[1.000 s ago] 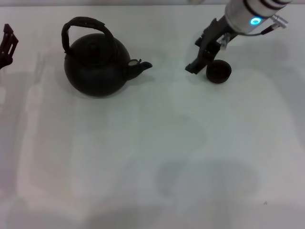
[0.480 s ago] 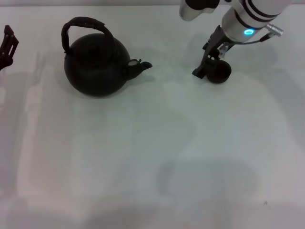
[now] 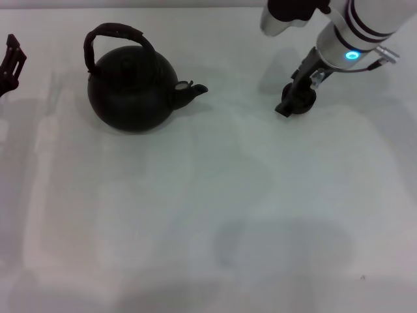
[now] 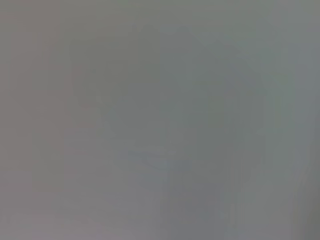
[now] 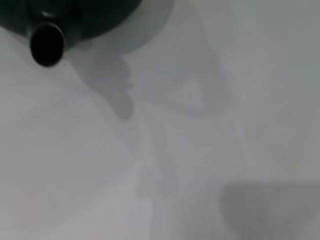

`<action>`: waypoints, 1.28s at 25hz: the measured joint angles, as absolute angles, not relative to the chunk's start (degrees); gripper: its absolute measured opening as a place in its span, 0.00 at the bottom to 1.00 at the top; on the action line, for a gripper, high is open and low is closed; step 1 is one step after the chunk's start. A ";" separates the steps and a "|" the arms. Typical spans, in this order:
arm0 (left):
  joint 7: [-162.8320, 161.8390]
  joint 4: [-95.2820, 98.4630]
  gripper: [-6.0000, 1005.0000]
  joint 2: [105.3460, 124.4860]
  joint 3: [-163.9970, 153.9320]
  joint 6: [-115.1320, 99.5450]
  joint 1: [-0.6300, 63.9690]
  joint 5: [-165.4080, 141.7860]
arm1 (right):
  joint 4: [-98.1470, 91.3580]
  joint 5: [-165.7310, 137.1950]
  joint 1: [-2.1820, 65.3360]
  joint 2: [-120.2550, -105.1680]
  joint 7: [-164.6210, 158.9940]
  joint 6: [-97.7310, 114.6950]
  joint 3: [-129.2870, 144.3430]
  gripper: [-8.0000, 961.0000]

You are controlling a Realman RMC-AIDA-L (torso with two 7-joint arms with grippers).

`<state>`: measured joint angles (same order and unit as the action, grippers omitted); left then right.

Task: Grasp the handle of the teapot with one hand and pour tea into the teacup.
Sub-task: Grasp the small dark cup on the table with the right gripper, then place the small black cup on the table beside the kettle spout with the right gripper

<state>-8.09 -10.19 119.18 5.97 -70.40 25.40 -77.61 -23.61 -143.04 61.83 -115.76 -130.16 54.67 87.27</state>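
Observation:
The matte-black teapot [image 3: 130,91] stands at the back left of the white table, its arched handle [image 3: 117,34] upright and its short spout [image 3: 193,89] pointing right. The spout's mouth [image 5: 46,44] also shows in the right wrist view. The tiny black teacup [image 3: 307,102] sits at the back right, mostly hidden by my right gripper [image 3: 292,103], which is down at the cup on its left side. My left gripper [image 3: 10,62] rests at the far left edge, away from the pot. The left wrist view shows only blank grey.
The white table [image 3: 208,208] stretches bare in front of the pot and the cup. A wide gap lies between the spout and the cup. My right arm [image 3: 355,32] reaches in from the top right corner.
My right arm has swung rightward and its gripper has closed in on the teacup, now covering most of it. The teapot and the left gripper have not moved.

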 joint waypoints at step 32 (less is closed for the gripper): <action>-8.08 -10.12 0.84 119.16 5.98 -70.94 26.35 -77.61 | -40.67 -134.74 58.27 -116.18 -130.52 66.63 101.39 0.77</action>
